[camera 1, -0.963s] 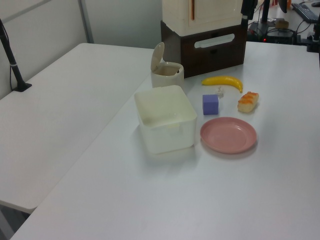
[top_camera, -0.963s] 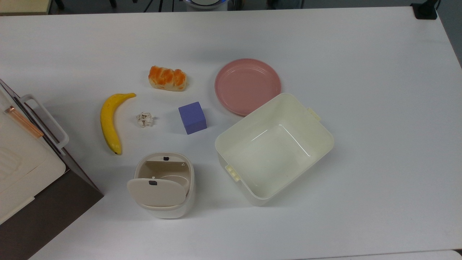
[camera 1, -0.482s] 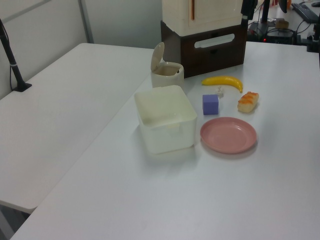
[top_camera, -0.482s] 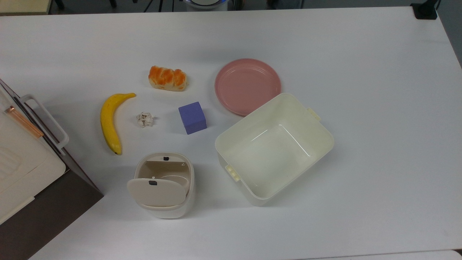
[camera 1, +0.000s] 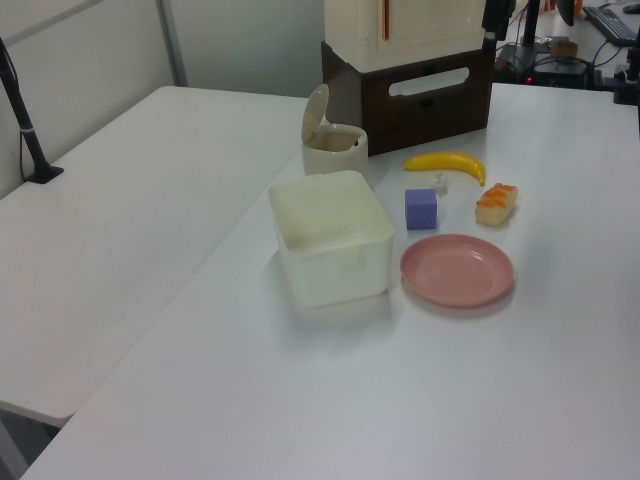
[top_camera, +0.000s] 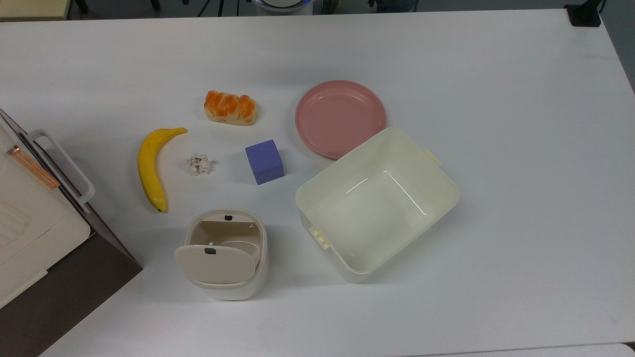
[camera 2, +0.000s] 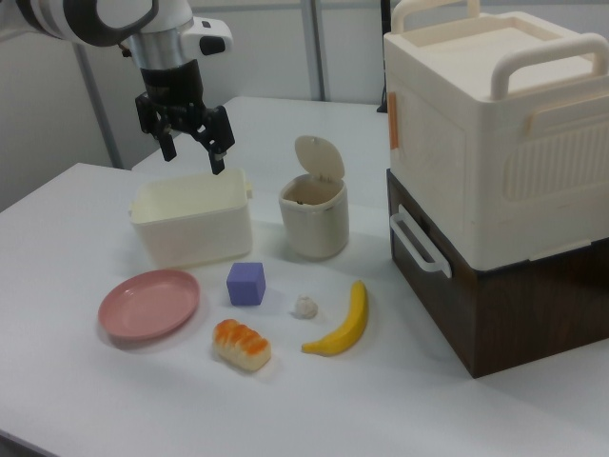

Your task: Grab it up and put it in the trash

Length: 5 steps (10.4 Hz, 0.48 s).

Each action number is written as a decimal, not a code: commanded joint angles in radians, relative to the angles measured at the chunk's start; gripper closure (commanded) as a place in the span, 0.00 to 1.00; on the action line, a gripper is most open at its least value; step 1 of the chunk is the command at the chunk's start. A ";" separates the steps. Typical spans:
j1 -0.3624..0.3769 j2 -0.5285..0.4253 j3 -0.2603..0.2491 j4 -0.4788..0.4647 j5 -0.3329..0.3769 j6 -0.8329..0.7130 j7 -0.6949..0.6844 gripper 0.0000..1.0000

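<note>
Status: 0 of 2 steps done, pick and drop both pending.

Top view, left to right, clock directions taken around the small purple foam cube [top_camera: 264, 161]:
- Stacked cream storage box with handles on a dark brown base [top_camera: 30, 218], far out at 8 o'clock, at the edge of the white bench [top_camera: 496, 74].
- Yellow banana [top_camera: 151, 166] at 9 o'clock, lying flat.
- Tiny crumpled off-white paper wad [top_camera: 199, 164], the pick target, also at 9 o'clock, between banana and cube, touching neither. It sits flat on the bench, ungrasped.
- Small beige rounded plastic trash bin [top_camera: 223, 253] at 7 o'clock, flap lid tipped up, opening exposed, inside looks empty. From the wad it sits at 5 o'clock, near.
- Orange-glazed bread piece [top_camera: 230, 107] at 11 o'clock.
- Round pink plate [top_camera: 340, 118] at 2 o'clock.
- Large cream rectangular plastic tub [top_camera: 378, 203] at 4 o'clock, empty, its rim overlapping the plate's edge.

Right view: black 2-finger gripper [camera 2: 187, 143] hangs in the air above the tub, fingers spread, carrying nothing, well apart from the wad [camera 2: 304, 307].

Left to do, my read: move over the wad, descend, close on it, lift, carry to the bin, release. The lid being up means no opening step. Cube and banana flank the wad, so finger clearance looks okay but not generous.
</note>
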 commanded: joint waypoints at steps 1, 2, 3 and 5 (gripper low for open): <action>0.010 -0.011 -0.006 -0.016 -0.018 0.000 0.007 0.00; 0.008 -0.011 -0.006 -0.017 -0.018 0.000 0.007 0.00; 0.010 -0.010 -0.006 -0.017 -0.027 0.001 0.005 0.00; 0.016 0.008 -0.003 -0.058 -0.064 0.016 0.005 0.00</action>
